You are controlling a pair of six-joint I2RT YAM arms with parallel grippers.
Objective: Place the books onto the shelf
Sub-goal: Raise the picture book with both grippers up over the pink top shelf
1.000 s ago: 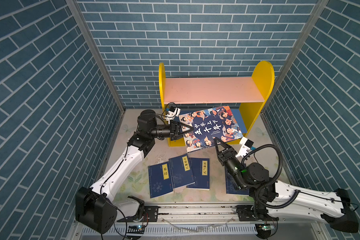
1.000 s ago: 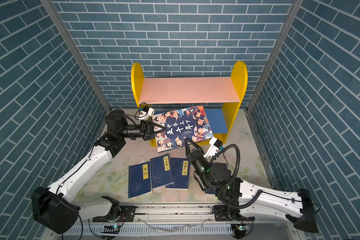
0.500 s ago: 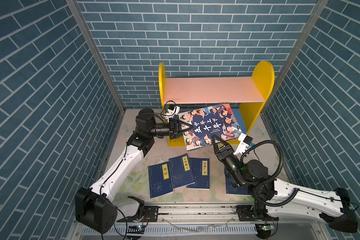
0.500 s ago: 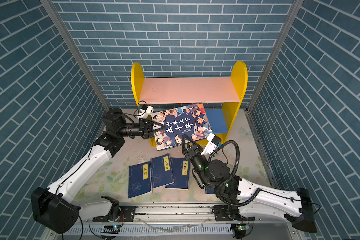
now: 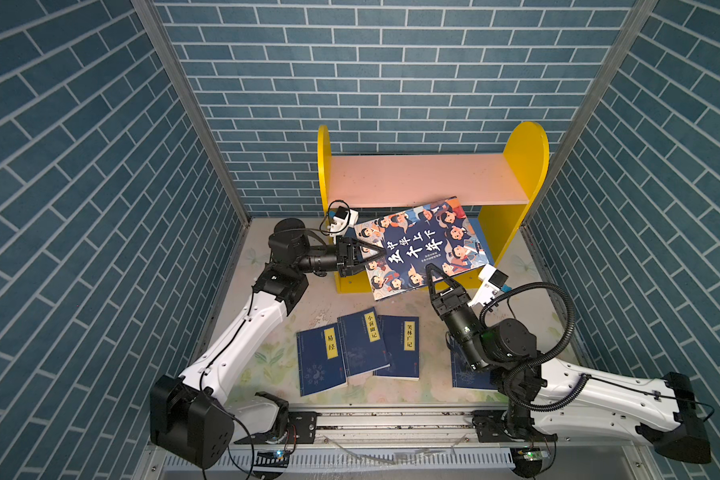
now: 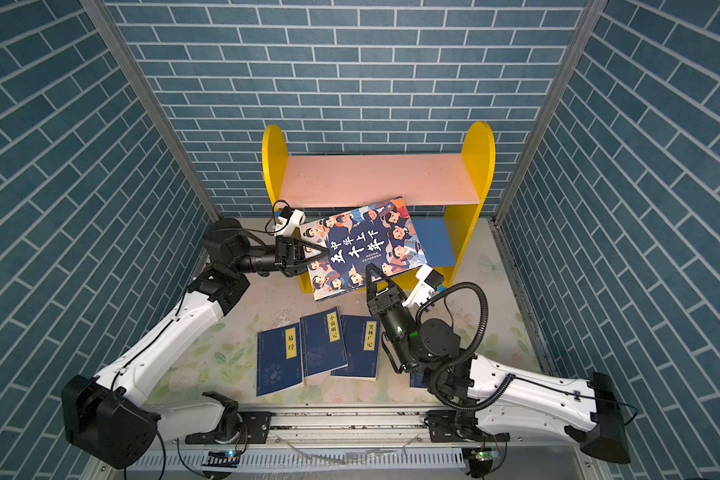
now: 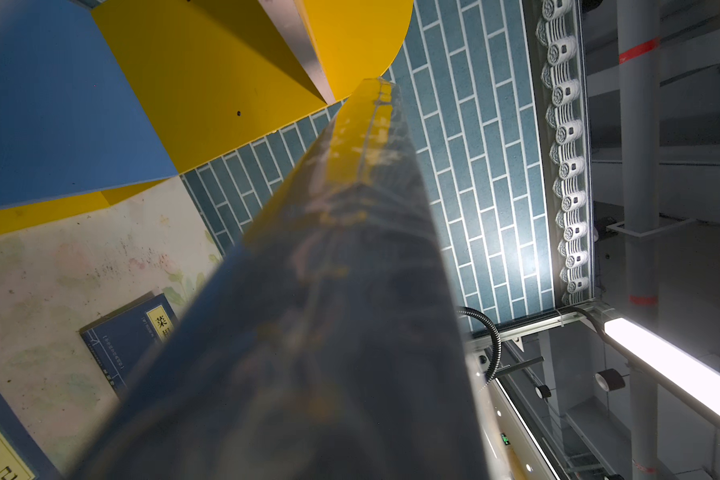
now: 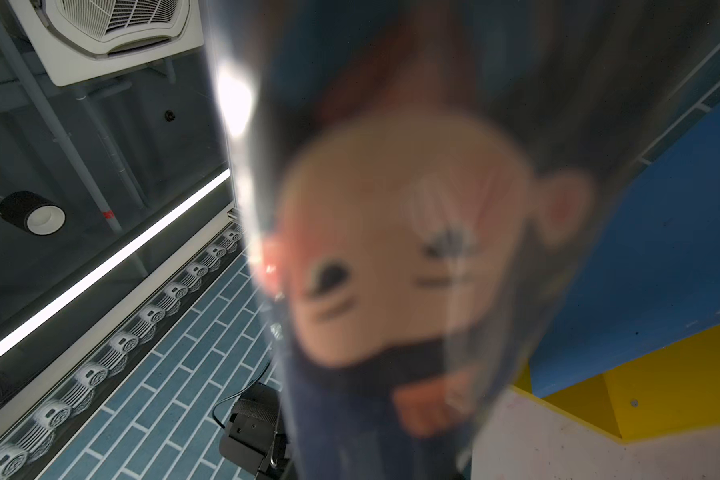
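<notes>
At the far end of the floral tabletop (image 5: 267, 361), against the brick-patterned back wall (image 5: 391, 83), you have the shelf (image 5: 524, 166) standing upright, its pink upper board (image 5: 425, 178) bare and its blue lower board (image 6: 433, 243) partly covered from view. Just in front of that lower opening hangs the large book with cartoon faces (image 5: 422, 245). It is raised off the tabletop and tilted, with its cover turned up toward the top cameras and its far corner overlapping the pink board's front edge in both top views.

Nearer to you, three navy books lie flat side by side, touching or slightly overlapping: the left one (image 5: 321, 357), the middle one (image 5: 362, 340) and the right one (image 5: 400, 345). A fourth navy book (image 5: 466, 374) lies apart to the right, mostly hidden under your right arm.

Your left gripper (image 5: 380, 254) reaches in from the left and is clenched on the large book's left edge. The left wrist view shows that book edge-on, filling the middle of the frame. Your right gripper (image 5: 430, 270) points up at the book's near edge with its fingers drawn together there, pinching it.
</notes>
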